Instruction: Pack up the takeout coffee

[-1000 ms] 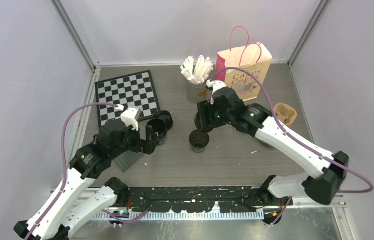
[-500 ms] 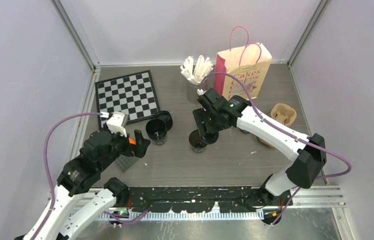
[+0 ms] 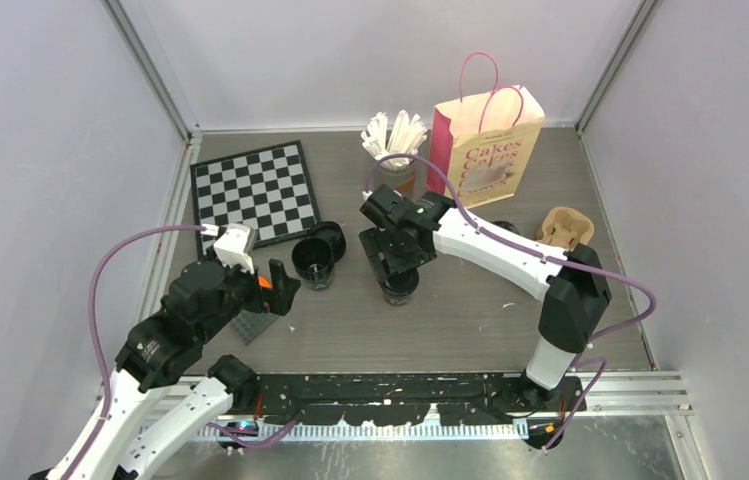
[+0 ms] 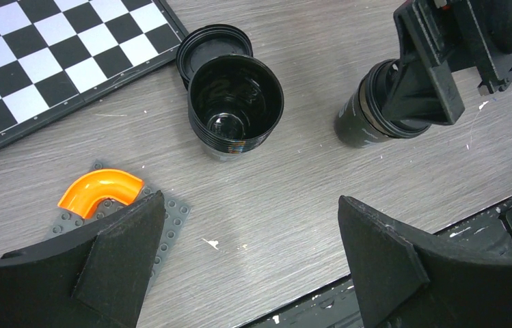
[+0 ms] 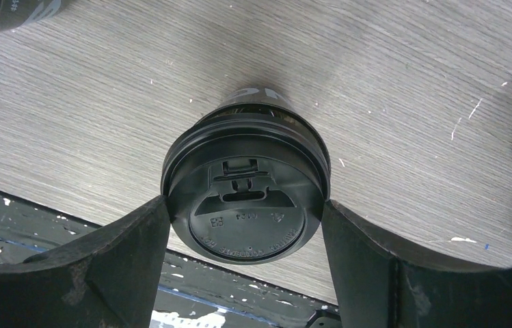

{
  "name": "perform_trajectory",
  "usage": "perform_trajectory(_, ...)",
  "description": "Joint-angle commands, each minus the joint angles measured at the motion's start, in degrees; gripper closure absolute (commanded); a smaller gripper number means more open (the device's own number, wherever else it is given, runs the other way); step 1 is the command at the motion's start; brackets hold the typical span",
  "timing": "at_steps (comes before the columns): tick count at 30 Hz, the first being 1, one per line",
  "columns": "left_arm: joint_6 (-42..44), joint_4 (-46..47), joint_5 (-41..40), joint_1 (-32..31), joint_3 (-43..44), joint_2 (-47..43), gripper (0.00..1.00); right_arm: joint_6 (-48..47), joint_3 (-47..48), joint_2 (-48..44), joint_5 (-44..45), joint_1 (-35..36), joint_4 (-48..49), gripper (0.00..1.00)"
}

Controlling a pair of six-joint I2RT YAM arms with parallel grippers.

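A black coffee cup (image 3: 399, 287) stands mid-table with a black lid (image 5: 247, 213) on its rim. My right gripper (image 5: 246, 220) is open around that lid, one finger against each side, directly above the cup (image 4: 366, 116). A second black cup (image 3: 312, 262) stands open and empty to the left, also in the left wrist view (image 4: 236, 102), with its loose lid (image 4: 213, 48) lying flat behind it. My left gripper (image 4: 249, 239) is open and empty, well above the table in front of the open cup.
A pink paper bag (image 3: 485, 140) stands at the back right. A grey cup of white sticks (image 3: 395, 150) is beside it. A brown pulp carrier (image 3: 567, 227) sits right. A chessboard (image 3: 255, 190) lies back left; a grey studded plate with an orange arch (image 4: 99, 191) lies near my left gripper.
My right gripper has swung left and down over the middle cup, which now has the lid on it. My left gripper drew back from the open cup, then stayed still.
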Motion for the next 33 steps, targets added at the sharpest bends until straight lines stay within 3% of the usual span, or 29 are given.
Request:
perform_trajectory(1,1.2,0.97,-1.04,-0.07,-0.21,-0.78,0.0,0.3,3.5,0.67,1.78,0.99,-1.69,0.18)
perform_trajectory(33,1.21,0.73,-0.78,-0.05,-0.21,-0.6,0.0,0.39,5.28,3.94,3.45,1.38,-3.2,0.16)
